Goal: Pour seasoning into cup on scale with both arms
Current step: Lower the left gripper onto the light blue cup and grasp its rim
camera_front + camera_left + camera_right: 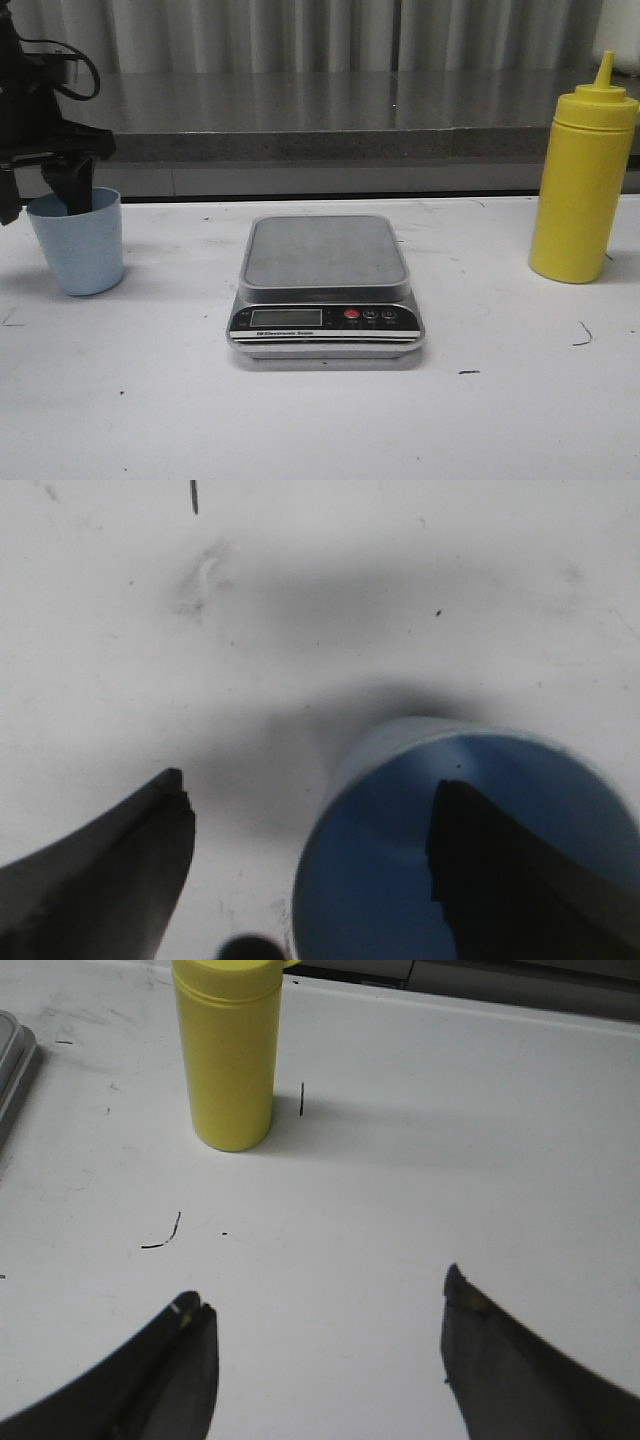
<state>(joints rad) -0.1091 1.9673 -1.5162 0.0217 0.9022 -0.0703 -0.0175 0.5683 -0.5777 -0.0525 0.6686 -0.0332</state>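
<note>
Our left end effector (40,195) hangs at the far left of the front view, pointing down, its fingers spread wide; one finger (510,875) reaches inside the cup (78,242) while the other stays outside the rim. Our right end effector (325,1360) hovers above the desk (420,1180), fingers spread apart and gripping nothing.

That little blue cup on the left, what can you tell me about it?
The cup is a small, light blue tumbler that looks like plastic, with no handle, narrowing toward its base. It stands upright on the white table, left of the scale, not on it. It looks empty inside. The left gripper straddles its rim, one finger inside the cup and the other outside, jaws open, not yet squeezing the wall.
</note>
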